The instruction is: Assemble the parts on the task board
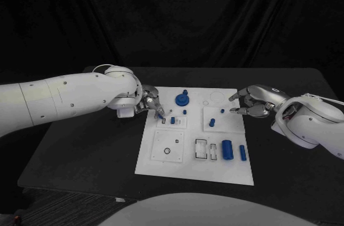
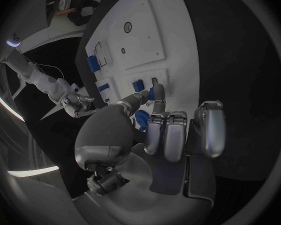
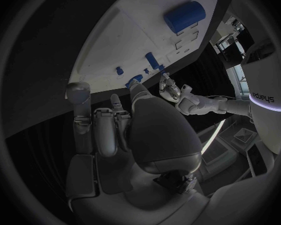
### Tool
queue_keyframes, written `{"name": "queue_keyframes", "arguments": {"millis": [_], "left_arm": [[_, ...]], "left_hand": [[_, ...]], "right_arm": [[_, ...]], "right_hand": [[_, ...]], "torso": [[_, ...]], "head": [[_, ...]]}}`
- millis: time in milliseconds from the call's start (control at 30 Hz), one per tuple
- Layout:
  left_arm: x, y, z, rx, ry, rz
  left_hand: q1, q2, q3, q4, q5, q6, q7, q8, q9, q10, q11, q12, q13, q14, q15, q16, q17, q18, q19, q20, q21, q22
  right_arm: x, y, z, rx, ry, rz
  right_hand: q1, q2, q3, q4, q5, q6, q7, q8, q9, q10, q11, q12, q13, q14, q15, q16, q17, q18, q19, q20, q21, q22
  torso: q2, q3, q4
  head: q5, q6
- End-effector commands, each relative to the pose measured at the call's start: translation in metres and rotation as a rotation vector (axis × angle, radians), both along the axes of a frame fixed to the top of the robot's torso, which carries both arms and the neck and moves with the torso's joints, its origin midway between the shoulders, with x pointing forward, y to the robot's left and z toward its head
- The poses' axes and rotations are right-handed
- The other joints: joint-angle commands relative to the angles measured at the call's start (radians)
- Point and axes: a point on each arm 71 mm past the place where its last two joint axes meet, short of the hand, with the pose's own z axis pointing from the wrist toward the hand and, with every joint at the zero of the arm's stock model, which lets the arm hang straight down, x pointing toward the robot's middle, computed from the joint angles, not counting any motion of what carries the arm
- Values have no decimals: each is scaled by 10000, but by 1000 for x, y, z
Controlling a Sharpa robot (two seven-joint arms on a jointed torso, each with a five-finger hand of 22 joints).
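The white task board [image 1: 183,166] lies mid-table. On it are a round blue part [image 1: 183,99], small blue pegs [image 1: 212,121] and a thick blue cylinder [image 1: 227,149] beside a slim one [image 1: 243,153]. My left hand [image 1: 150,104] hovers over the board's far left corner. In the left wrist view its thumb and a finger pinch a small blue piece [image 2: 154,92] just above the board [image 2: 147,40]. My right hand [image 1: 251,102] hangs at the board's far right edge with its fingers [image 3: 106,130] curled in and nothing in them.
Several empty slots and a ring-shaped recess [image 1: 167,151] mark the board's near half. The black table [image 1: 86,151] stretches out around the board on all sides. A dark curtain closes off the back.
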Motion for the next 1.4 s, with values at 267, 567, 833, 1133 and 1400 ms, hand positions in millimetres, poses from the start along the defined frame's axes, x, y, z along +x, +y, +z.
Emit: {"name": "queue_keyframes", "arguments": {"millis": [267,567,833,1133,1400], "left_arm": [[-3,-5,-1,167,276,-211],[-3,-8,-2,116,252,-263],[-2,-11,-3,61,236,-310],[-2,-13,-6,-11,245,-324],[-3,-14,-13,-57,325,-319]], "left_hand": [[0,123,112,-16,49,195,-168,-88,-34,1061,-50,35,2626,1075,-66,27,2633,88,-80,-5,-60,1779],[-2,138,136,-19,60,191,-164,-112,-49,1061,-47,35,2626,1075,-65,27,2633,96,-106,-5,-88,1768],[-7,154,157,-17,68,188,-158,-133,-64,1061,-43,35,2626,1075,-62,27,2633,98,-115,-4,-100,1765],[-9,164,167,-16,70,189,-155,-142,-70,1061,-41,35,2626,1075,-61,27,2633,101,-124,-4,-110,1761],[-9,176,181,-16,73,188,-151,-154,-78,1061,-38,35,2626,1075,-60,27,2633,109,-149,-3,-137,1750]], "right_arm": [[0,-1,-1,-6,-32,-154],[0,-1,-1,1,-42,-147],[0,0,-1,11,-52,-135],[0,-1,-1,10,-52,-140],[0,-1,-1,9,-53,-142]], "right_hand": [[-4,63,0,-52,28,63,11,-25,-12,-90,13,-58,1634,549,29,-39,1686,96,-83,18,-49,852],[-4,63,0,-52,28,63,11,-25,-12,-90,13,-58,1634,549,29,-39,1686,96,-83,18,-49,852],[-4,63,0,-52,28,63,11,-25,-12,-90,13,-58,1634,549,29,-39,1686,96,-83,18,-49,852],[-9,48,-14,-63,31,70,13,-30,-15,-94,15,-62,1630,544,32,-50,1677,97,-89,21,-69,849],[-9,48,-14,-63,31,70,13,-30,-15,-94,15,-62,1630,544,32,-50,1677,97,-89,21,-69,849]], "torso": [[14,-12,7],[12,-9,3],[9,-5,0],[8,0,2],[2,-3,1]], "head": [[-4,-2],[27,-2],[24,-2],[32,-2],[21,-2]]}}
